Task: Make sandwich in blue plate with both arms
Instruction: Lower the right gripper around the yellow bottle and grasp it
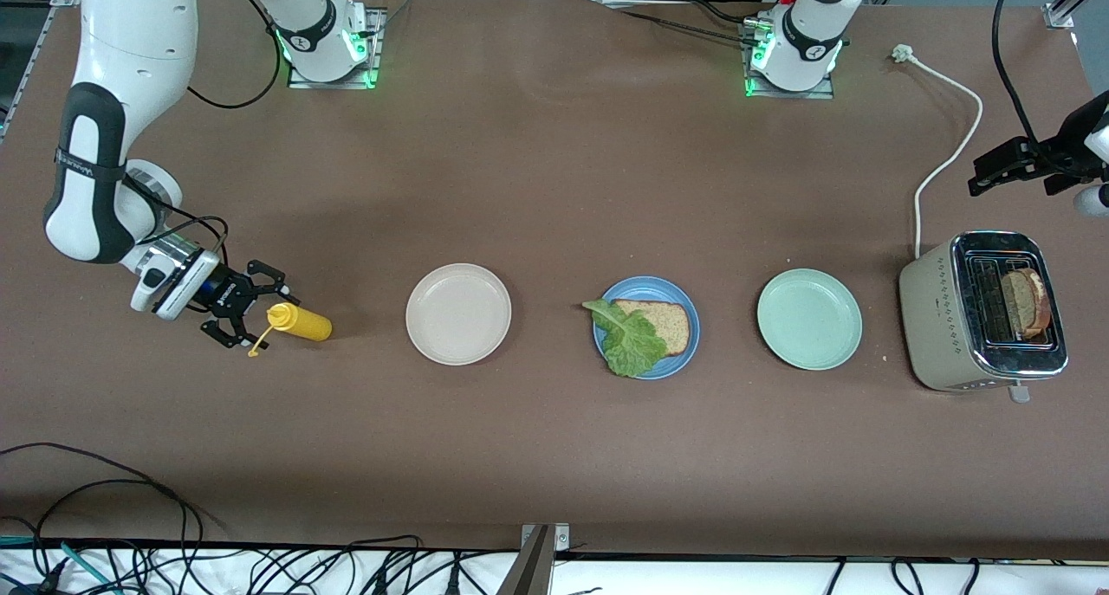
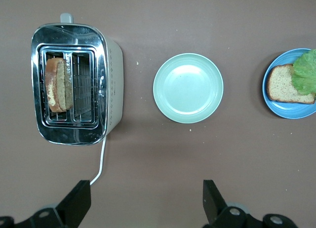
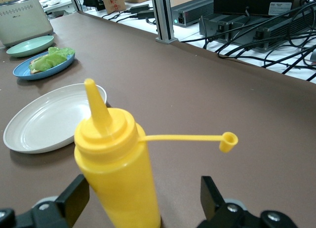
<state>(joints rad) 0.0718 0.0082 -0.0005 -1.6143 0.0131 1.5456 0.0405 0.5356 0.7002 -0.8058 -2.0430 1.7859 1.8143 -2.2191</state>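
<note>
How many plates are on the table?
3, in a row. The off-white plate is toward the right arm's end, beside the yellow bottle. The blue plate is in the middle. The mint-green plate is beside the toaster. None seems hidden.

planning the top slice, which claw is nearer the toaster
Left. The left claw, open, hangs by the toaster at that arm's end. The right claw, open, is at the yellow bottle at the table's right-arm end.

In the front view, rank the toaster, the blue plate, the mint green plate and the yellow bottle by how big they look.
1. Toaster
2. Blue plate and mint green plate: look alike, not ranked
3. Yellow bottle
</note>
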